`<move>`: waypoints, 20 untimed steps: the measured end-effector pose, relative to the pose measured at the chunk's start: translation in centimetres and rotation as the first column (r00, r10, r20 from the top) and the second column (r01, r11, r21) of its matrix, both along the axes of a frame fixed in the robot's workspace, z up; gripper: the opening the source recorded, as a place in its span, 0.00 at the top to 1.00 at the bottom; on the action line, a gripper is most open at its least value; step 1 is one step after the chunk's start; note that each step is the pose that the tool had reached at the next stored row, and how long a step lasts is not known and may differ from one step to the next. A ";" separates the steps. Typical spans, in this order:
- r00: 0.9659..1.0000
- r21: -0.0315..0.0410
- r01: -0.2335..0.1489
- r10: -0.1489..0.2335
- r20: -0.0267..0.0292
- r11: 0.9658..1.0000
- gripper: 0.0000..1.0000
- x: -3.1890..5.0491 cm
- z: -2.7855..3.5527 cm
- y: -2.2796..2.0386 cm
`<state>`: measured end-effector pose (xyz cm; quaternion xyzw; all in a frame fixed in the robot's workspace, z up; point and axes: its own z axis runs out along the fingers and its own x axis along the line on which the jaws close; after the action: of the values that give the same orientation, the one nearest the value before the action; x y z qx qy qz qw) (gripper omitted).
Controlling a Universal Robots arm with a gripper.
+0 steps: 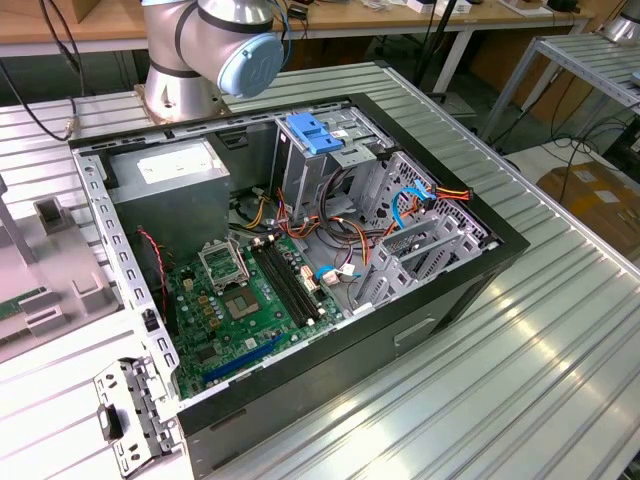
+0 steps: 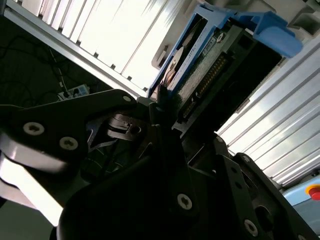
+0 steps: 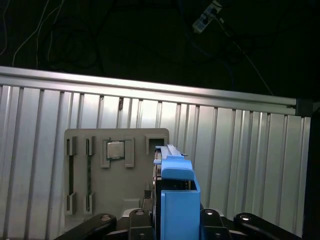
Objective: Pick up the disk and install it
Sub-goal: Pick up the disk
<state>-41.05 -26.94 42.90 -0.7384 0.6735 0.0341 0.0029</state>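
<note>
Disk [image 2: 205,60] with its blue carrier frame [image 3: 177,200] sits edge-on in the gripper [image 2: 162,107], lifted off the ribbed metal counter [image 3: 240,165]. In the first wrist view a grey fixture tray [image 3: 85,220] lies flat on the counter beyond the disk. A square recess in it holds what looks like a processor chip [image 3: 115,149], though that is hard to make out, and two narrow slots each hold a dark strip [image 3: 70,172]. Past the counter's far rail the floor is dark, with loose cables and a power strip [image 3: 206,15]. In the exterior view an open computer case [image 1: 450,300] lies on its side on the counter. Inside it are a grey power-supply box [image 1: 170,180], a green motherboard [image 1: 235,305], a metal drive cage [image 1: 320,160] topped by a blue latch [image 1: 313,133], and a tangle of coloured wires [image 1: 360,235] between cage and board. The arm's base [image 1: 185,60] stands behind the case. The black fingers [image 2: 159,120] are closed tight on the disk, pinching it from both faces near its connector end.
</note>
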 end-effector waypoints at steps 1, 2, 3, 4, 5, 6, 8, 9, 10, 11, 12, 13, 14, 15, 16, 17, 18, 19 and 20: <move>1.000 0.000 0.000 0.000 0.000 1.000 0.64 0.00 0.12 0.00; 1.000 0.000 0.000 0.000 0.000 1.000 0.64 0.00 0.26 0.00; 1.000 0.000 0.000 0.000 0.000 1.000 0.64 0.00 0.39 0.00; 1.000 0.000 0.000 0.000 0.000 1.000 0.64 0.00 0.52 0.00; 1.000 0.000 0.000 0.000 0.000 1.000 0.64 0.00 0.66 0.00; 1.000 0.000 0.000 0.000 0.000 1.000 0.64 0.00 0.83 0.00; 1.000 0.000 0.000 0.000 0.000 1.000 0.64 0.00 1.15 0.00; 1.000 0.000 0.000 0.000 0.000 1.000 0.64 0.00 1.27 0.00; 1.000 0.000 0.000 0.000 0.000 1.000 0.64 0.00 1.44 0.00; 1.000 0.000 0.000 0.000 0.000 1.000 0.64 0.00 1.56 0.00; 1.000 0.000 0.000 0.000 0.000 1.000 0.64 0.00 1.77 0.00; 1.000 0.000 0.000 0.000 0.000 1.000 0.64 0.00 1.92 0.00; 1.000 0.000 0.000 0.000 0.000 1.000 0.64 0.00 2.05 0.00; 1.000 0.000 0.000 0.000 0.000 1.000 0.64 0.00 2.28 0.00; 1.000 0.000 0.000 0.000 0.000 1.000 0.64 0.00 2.49 0.00; 1.000 0.000 0.000 0.000 0.000 1.000 0.64 0.00 2.68 0.00; 1.000 0.000 0.000 0.000 0.000 1.000 0.64 0.00 2.82 0.00; 1.000 0.000 0.000 0.000 0.000 1.000 0.64 0.00 2.99 0.00; 1.000 0.000 0.000 0.000 0.000 1.000 0.64 0.00 3.12 0.00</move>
<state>-41.05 -26.94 46.01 -0.7384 0.6735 0.0341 0.0028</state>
